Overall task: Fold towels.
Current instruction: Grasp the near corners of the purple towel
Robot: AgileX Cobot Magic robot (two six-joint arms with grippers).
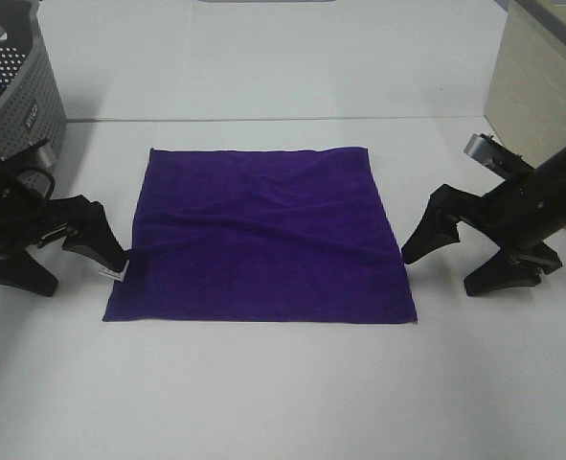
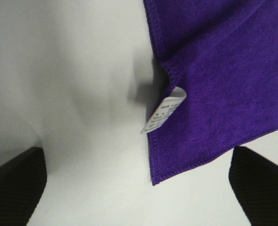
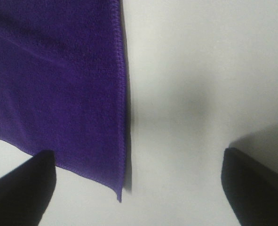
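The deep purple towel lies spread flat on the white table, with a few soft creases. Its small white care tag sticks out of the left edge near the front corner; the left wrist view shows it curled. My left gripper is open and empty, low at the table, with one finger right by the tag and the towel's left edge. My right gripper is open and empty, low at the towel's right edge, one finger beside its front right corner.
A grey perforated basket stands at the back left, close behind my left arm. A beige box stands at the back right. Bare white table lies in front of and behind the towel.
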